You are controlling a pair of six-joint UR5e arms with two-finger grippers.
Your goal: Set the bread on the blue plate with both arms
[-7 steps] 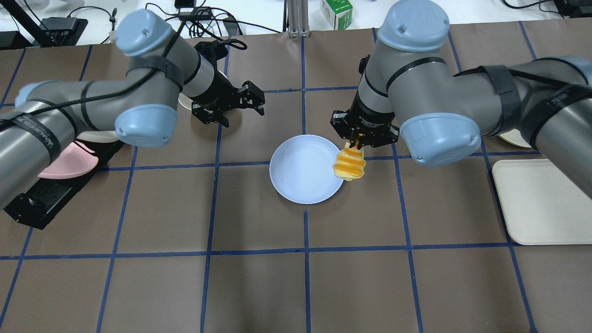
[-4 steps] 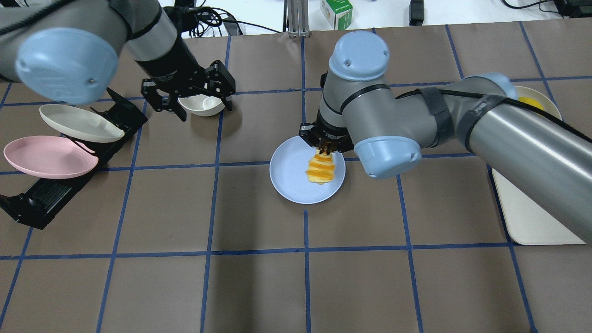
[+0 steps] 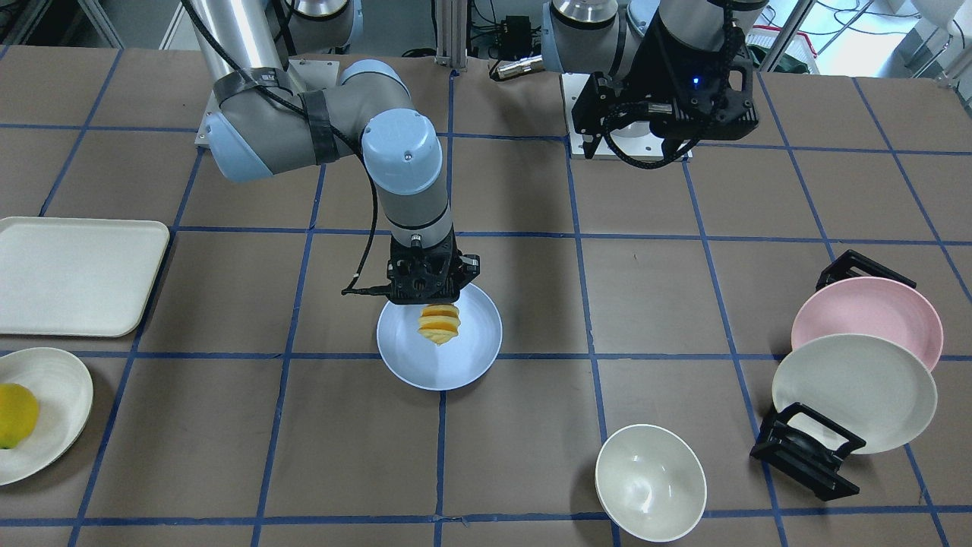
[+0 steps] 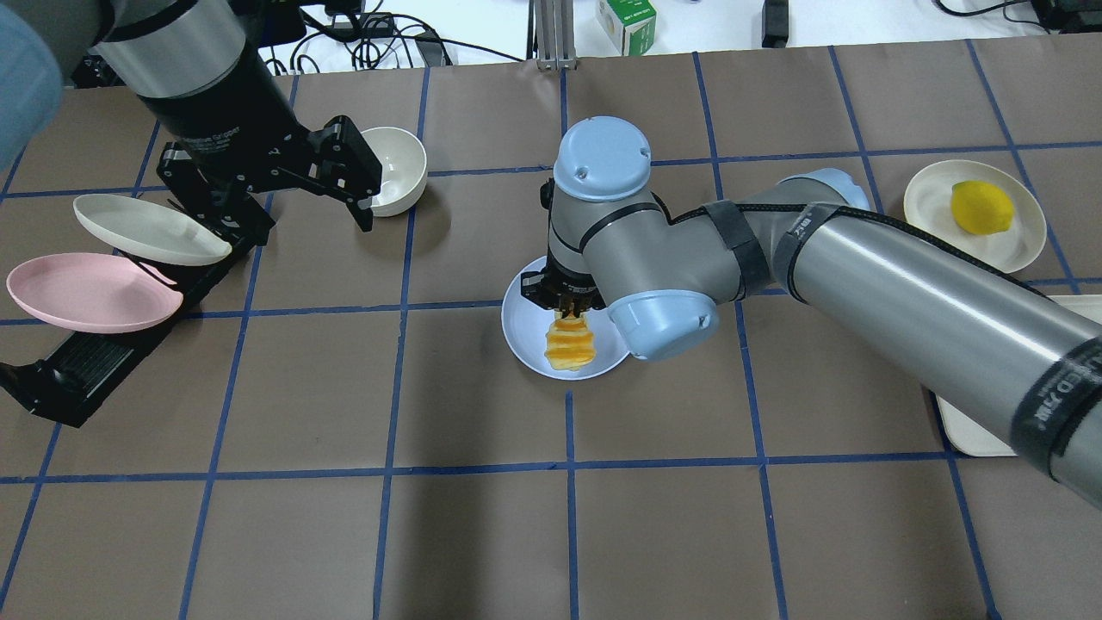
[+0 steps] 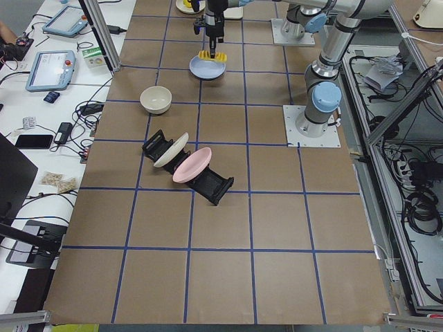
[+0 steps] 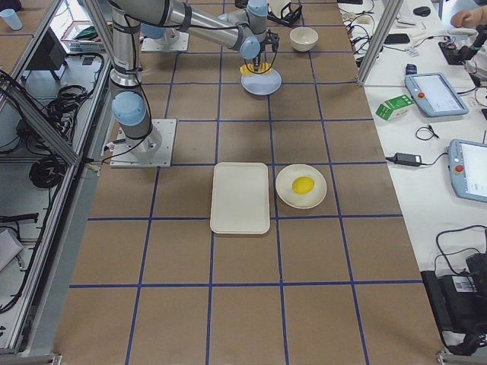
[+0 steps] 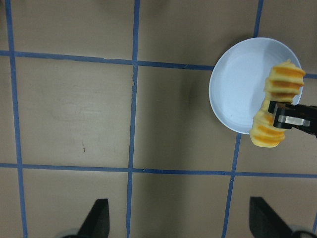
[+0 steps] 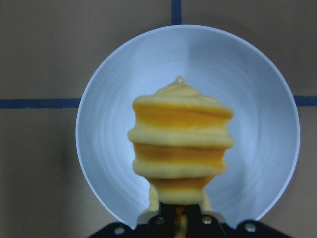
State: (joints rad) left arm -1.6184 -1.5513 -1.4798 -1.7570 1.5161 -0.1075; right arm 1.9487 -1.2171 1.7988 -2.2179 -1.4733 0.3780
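My right gripper [image 4: 568, 312] is shut on the middle of the bread [image 4: 570, 343], a ridged loaf with yellow and orange stripes. The bread is held roughly level over the blue plate [image 4: 525, 331], near its middle, as the right wrist view shows: bread [image 8: 178, 144], plate [image 8: 99, 134]. I cannot tell whether the bread touches the plate. In the front view the bread [image 3: 439, 323] shows below the gripper [image 3: 429, 300] over the plate [image 3: 471, 357]. My left gripper [image 4: 293, 211] is open and empty, raised high at the far left; its wrist view sees the bread [image 7: 277, 114] and plate [image 7: 237, 94].
A white bowl [image 4: 392, 159] stands by the left gripper. A black rack holds a cream plate [image 4: 146, 228] and a pink plate [image 4: 86, 293] at the left. A cream plate with a lemon [image 4: 981, 207] and a cream tray [image 3: 76, 273] are on the right.
My right arm moved left with the bread, from the plate's right rim to over its middle. My left arm drew back to the left and rose, still open.
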